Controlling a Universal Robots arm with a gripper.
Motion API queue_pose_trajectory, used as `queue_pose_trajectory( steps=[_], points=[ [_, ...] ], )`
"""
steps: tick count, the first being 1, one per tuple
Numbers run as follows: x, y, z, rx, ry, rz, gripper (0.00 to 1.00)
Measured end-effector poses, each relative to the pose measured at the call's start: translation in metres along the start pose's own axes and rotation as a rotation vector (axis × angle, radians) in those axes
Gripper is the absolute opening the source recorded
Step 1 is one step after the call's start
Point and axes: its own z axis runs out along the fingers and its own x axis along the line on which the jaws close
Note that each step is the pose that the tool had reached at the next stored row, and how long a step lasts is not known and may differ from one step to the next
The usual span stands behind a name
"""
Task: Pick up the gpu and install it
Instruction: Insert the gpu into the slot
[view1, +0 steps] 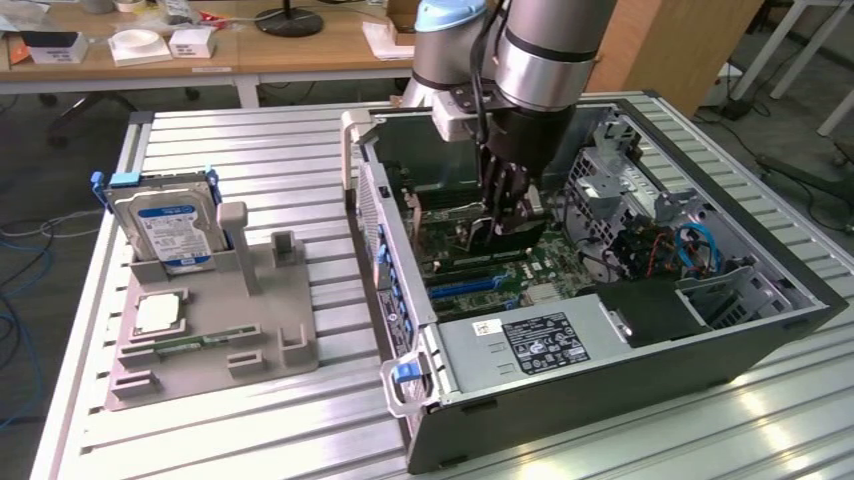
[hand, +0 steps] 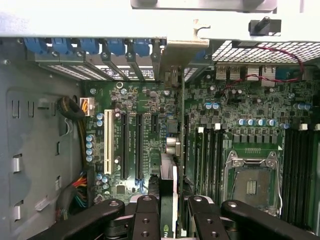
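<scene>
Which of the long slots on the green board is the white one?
It is the white slot, the outermost of the long expansion slots, nearest the bundle of coloured wires. The long slots beside it are all black, like this black slot.

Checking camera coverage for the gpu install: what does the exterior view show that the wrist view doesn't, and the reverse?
Exterior only: the grey parts holder on the slatted table, with the hard drive standing in it, and the power supply at the near end of the open PC case.

Wrist only: the empty CPU socket and the white expansion slot.

Both: the gripper shut on the gpu, held edge-on over the motherboard inside the case.
</scene>
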Motion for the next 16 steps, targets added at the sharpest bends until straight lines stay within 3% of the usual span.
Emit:
queue_pose_trajectory(
  steps=[12,16],
  points=[
    [0.001,-0.0001,0.0086,0.0000,0.0011,0.000,0.27],
    [0.001,-0.0001,0.0134,-0.0007,-0.0022,0.000,0.27]
  ],
)
